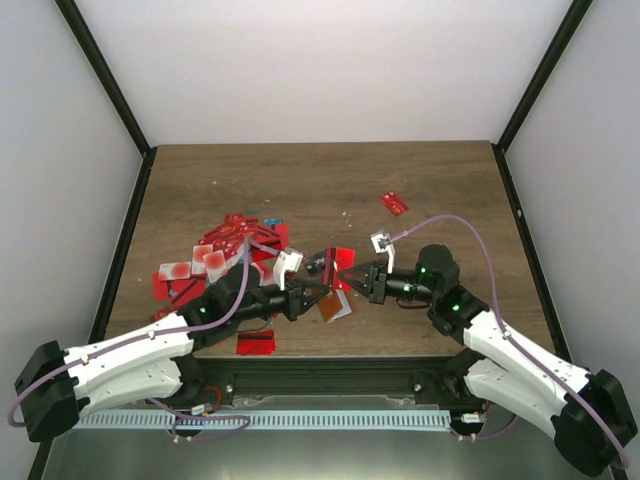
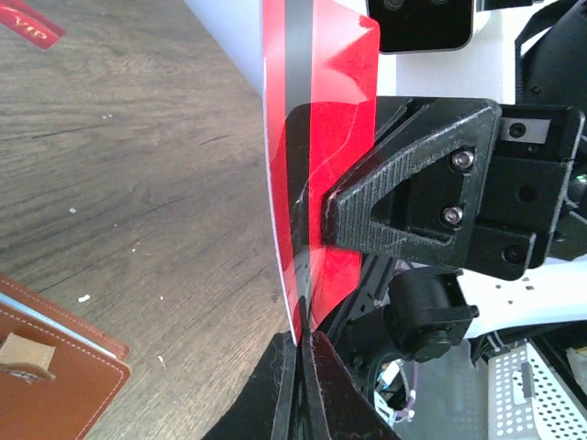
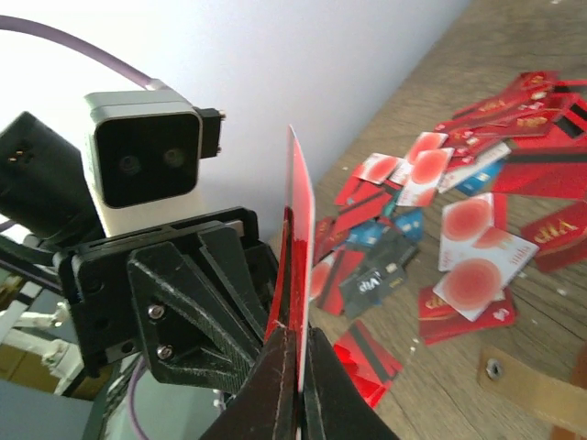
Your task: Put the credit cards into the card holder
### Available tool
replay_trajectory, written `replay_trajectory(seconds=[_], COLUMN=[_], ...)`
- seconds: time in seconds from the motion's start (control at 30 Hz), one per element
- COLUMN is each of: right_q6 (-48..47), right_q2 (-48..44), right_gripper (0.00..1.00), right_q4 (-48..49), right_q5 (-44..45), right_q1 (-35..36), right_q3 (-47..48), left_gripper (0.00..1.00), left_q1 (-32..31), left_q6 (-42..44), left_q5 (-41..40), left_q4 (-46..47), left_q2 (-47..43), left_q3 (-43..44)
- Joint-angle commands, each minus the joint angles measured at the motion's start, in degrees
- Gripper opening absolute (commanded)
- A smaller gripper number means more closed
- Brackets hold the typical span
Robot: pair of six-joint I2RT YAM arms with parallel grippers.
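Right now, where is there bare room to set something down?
Bare wood runs along the far edge of the table, behind the credit cards, and at right past the lone red card. Crowded: the left pile and the middle, around the card holder.

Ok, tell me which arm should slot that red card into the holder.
Right, probably. Both the left gripper and right gripper pinch the red card; the card holder lies close by the left, which could let go and steady it.
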Motion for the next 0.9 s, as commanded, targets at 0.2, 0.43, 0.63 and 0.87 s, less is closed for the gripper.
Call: replay_trajectory(seconds=[0.2, 0.43, 0.63, 0.87], right_q6=[-3.49, -1.68, -1.03, -1.36], right_q2=[-4.79, -1.04, 5.2, 13.84], right_gripper=[0.01, 0.01, 0.01, 0.01], right_q4=[-18.6, -31.2, -29.18, -21.11], right_q5=[17.28, 28.75, 27.2, 19.66], right_q1=[-1.36, -1.38, -1.43, -1.17], right_q3=[2.27, 3.96, 1.9, 0.92], left_gripper=[0.49, 0.71, 0.42, 0.32], left_q1=[-0.04, -0.15, -0.22, -0.27], left_q6=[1.25, 0.07, -5.93, -6.05], left_q5=[-6.45, -18.4, -24.5, -23.35], left_q4=[-3.4, -14.63, -19.79, -15.97], left_q2=[5.98, 13.49, 20.37, 26.4], left_q3=[0.5, 5.81, 5.6, 3.89])
